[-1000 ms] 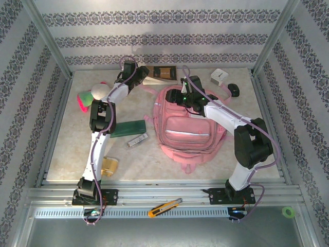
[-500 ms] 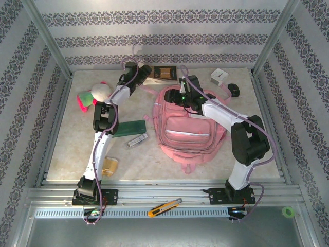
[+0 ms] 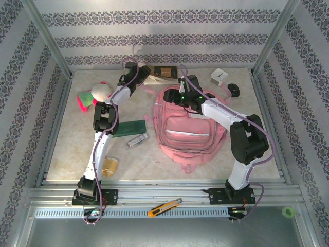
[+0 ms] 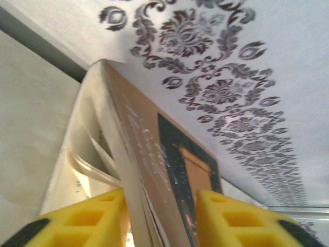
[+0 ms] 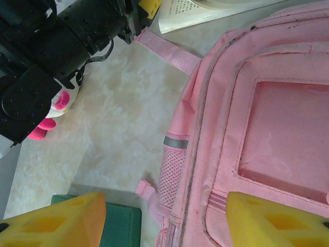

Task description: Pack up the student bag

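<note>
Left gripper (image 4: 159, 218) pinches the book (image 4: 154, 149) just behind the student bag (image 5: 277, 128); right gripper (image 5: 164, 218) hangs released, jaws wide, over its top.

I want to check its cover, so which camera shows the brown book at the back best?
The left wrist view: the book sits close up, brown cover and page edges between the fingers of the left gripper. The top external view shows it small at the far edge; the right wrist view catches just a page corner.
</note>
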Controlling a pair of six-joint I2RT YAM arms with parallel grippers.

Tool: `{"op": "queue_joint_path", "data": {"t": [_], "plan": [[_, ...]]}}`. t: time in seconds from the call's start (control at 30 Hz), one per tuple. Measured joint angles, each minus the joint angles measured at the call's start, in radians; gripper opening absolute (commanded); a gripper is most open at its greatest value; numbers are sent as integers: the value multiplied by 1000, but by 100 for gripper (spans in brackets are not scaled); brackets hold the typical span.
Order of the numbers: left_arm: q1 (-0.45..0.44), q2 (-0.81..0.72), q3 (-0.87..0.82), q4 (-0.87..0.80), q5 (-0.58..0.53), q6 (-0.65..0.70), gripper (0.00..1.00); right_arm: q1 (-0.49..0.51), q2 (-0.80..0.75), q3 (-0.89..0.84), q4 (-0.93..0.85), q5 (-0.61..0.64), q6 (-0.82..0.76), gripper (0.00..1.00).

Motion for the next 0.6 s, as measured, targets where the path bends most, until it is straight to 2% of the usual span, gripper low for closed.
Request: {"op": "queue_joint_path", "data": {"t": [0.07, 0.13, 0.3, 0.6], "plan": [[0, -12, -23, -23, -13, 3, 8, 0, 0, 0, 0, 0, 0, 63], [0, -27, -42, -46, -25, 15, 0, 0, 0, 0, 0, 0, 0, 62], [0, -90, -51, -107, -44, 74, 0, 0, -1, 0, 0, 0, 3, 63], [0, -283, -34, -259, -37, 296, 0, 0, -82, -10, 0, 8, 8, 66]]}}
